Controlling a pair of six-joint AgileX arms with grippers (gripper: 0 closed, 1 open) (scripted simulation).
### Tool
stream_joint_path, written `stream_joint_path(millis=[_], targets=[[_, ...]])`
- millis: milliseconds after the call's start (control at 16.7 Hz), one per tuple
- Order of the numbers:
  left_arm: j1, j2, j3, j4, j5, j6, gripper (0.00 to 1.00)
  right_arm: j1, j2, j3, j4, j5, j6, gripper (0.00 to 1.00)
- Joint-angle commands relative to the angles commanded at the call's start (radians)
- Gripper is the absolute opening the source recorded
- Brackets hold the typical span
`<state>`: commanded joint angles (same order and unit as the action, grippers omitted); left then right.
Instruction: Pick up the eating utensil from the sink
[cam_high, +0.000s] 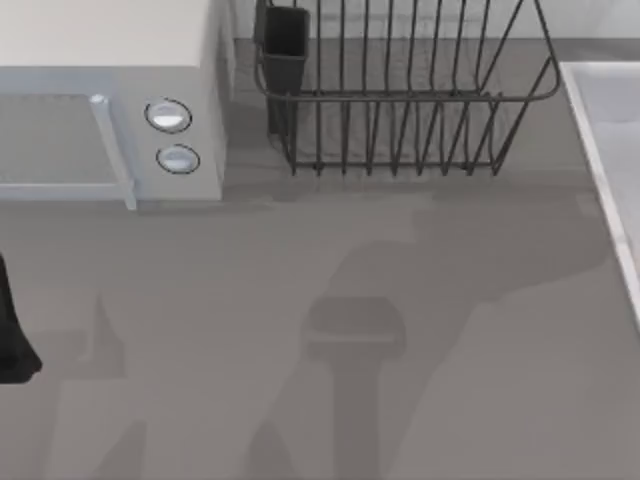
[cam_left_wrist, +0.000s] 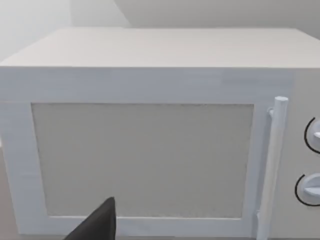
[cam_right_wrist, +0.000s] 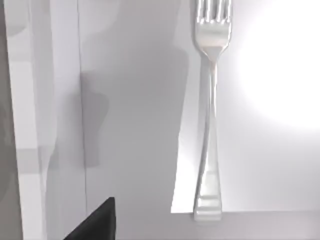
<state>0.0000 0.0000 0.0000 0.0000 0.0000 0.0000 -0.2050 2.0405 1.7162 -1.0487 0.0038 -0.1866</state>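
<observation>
Three views, taken in turn. Top view: white microwave (cam_high: 110, 120) far left, dark wire dish rack (cam_high: 400, 100) far centre, the sink (cam_high: 610, 150) at the right edge, its pale rim showing; left arm (cam_high: 12, 330) parked at the left edge, grip state cannot be told. Left wrist view: microwave door close ahead, one dark fingertip (cam_left_wrist: 97, 225) low in frame. Right wrist view: fork (cam_right_wrist: 210, 110) lying flat on the sink floor, right gripper above it, one fingertip (cam_right_wrist: 97, 222) visible, opening cannot be told. Fork judged light, stiff, slippery; best pinched across the narrow handle, mid-length.
</observation>
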Motion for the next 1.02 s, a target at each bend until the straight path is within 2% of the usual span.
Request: stream_joint_path(millis=[360,780,1020], targets=[[0.0,0.0,0.0,0.0,0.0,0.0,1.0,-0.028,0.276,0.226,-0.141,0.001,-0.025,1.0],[0.0,0.0,0.0,0.0,0.0,0.0,1.0,-0.023,0.286,0.229,-0.141,0.001,-0.025,1.0],[0.0,0.0,0.0,0.0,0.0,0.0,1.0,-0.024,0.343,0.172,-0.03,0.001,-0.024,1.0]])
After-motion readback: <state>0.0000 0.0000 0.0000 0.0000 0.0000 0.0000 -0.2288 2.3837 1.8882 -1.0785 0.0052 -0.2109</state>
